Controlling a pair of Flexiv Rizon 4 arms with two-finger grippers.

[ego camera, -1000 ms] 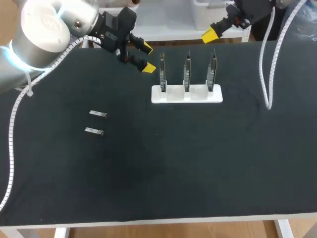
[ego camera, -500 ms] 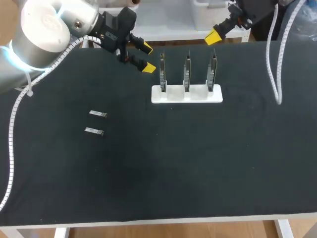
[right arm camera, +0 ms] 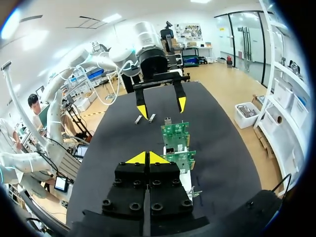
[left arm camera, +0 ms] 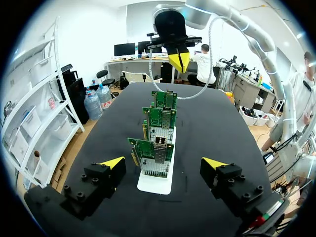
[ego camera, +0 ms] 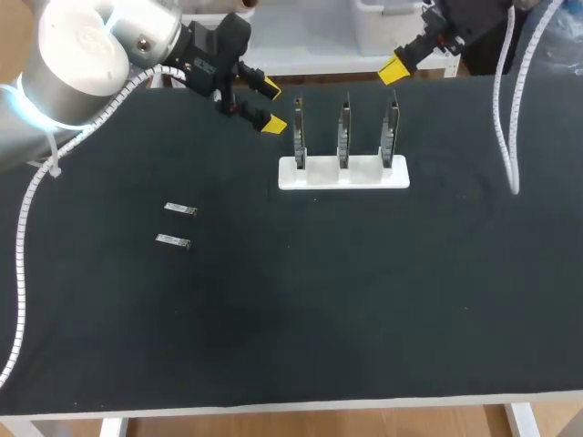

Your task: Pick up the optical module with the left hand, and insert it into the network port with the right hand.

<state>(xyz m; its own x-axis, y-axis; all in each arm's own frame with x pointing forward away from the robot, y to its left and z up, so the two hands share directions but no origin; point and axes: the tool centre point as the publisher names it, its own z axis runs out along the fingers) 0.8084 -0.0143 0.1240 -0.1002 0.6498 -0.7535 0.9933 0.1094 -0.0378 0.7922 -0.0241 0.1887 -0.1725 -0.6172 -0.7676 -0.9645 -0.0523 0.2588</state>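
Two optical modules [ego camera: 180,210] lay flat on the counter [ego camera: 364,300], well apart from the released left jaws, to the left of and below them, long axes parallel; the clenched, empty right jaws hung farther off, past the port boards [ego camera: 343,137]

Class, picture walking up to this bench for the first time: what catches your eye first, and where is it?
The white stand holding three upright green circuit boards stands out at the far middle of the black table. The left gripper hangs open just beside it, the right gripper shut near its other end. Two small optical modules lie apart on the table's left.
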